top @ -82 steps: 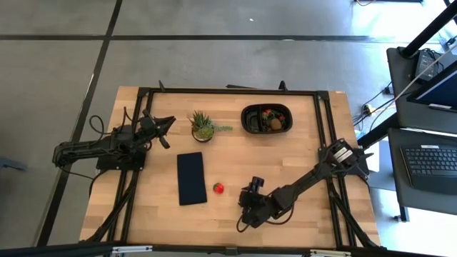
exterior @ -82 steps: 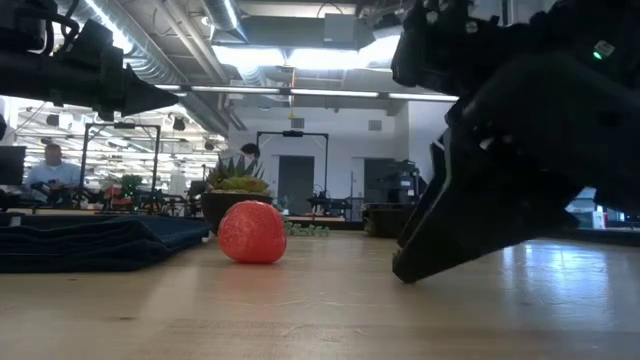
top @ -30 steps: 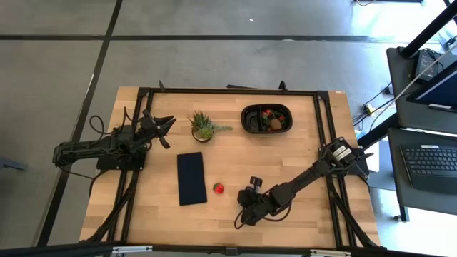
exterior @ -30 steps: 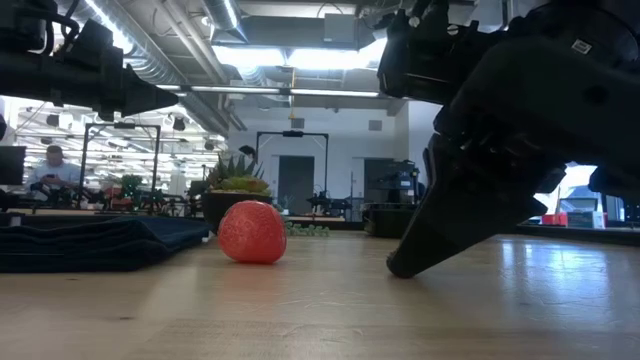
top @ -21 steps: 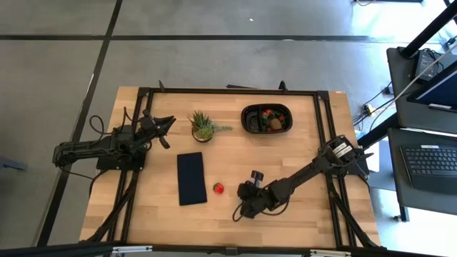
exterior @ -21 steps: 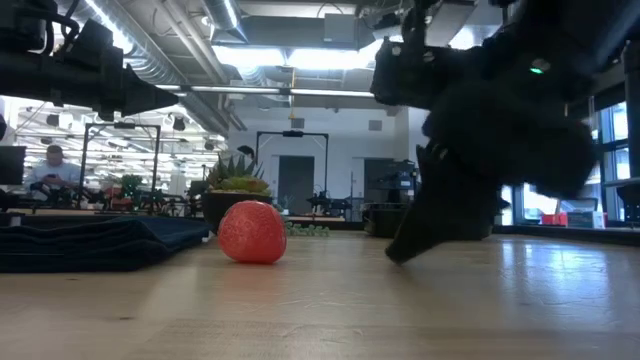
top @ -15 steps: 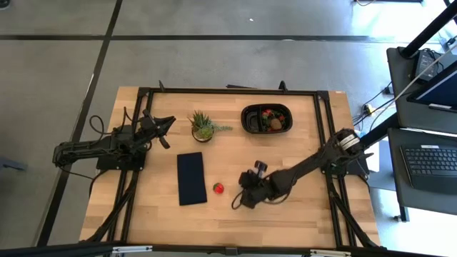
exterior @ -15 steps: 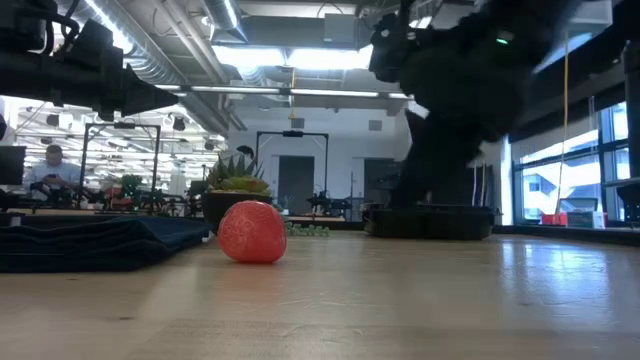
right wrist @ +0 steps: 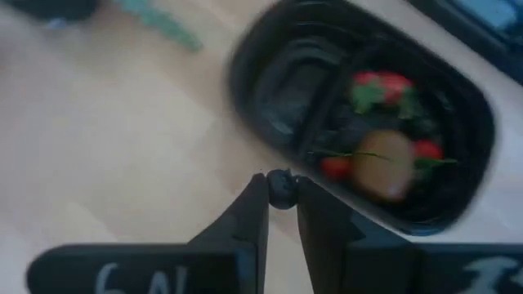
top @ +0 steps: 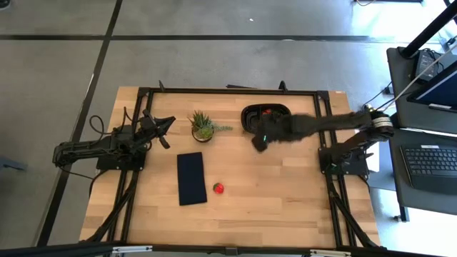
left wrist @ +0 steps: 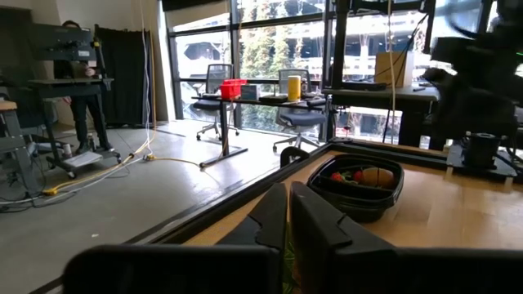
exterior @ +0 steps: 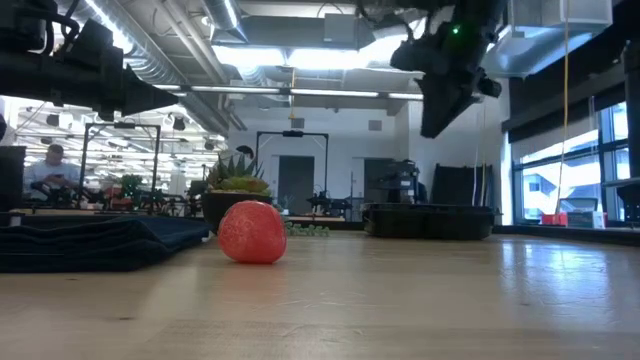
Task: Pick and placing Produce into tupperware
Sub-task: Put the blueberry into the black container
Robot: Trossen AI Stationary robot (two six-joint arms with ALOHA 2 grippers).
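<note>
Carrying a tiny dark round berry pinched between its two dark fingers, the right tool hangs raised beside the near rim of the black oval shallow plastic tupperware, toward the far right part of the light wooden table.

- Tupperware contents, right wrist view: red strawberry-like pieces with green tops and one brownish oval kiwi-like piece, grouped in one compartment; the adjoining compartment looks bare.
- Outstanding item: one red strawberry-like fruit on the table near the front middle, just beside the flat dark rectangular pad and well apart from the tupperware.
- Left tool: fingers nearly closed on nothing, parked at the table's left side near the spiky green potted plant.

Handling note, as judgement: the berry sits at the very fingertips, so the hold looks slight. The release is best made only once the tips are fully over the container's interior and lowered close to its floor, since a round berry dropped from height could bounce or roll over the shallow rim. Opening the fingers just slightly should be enough.
</note>
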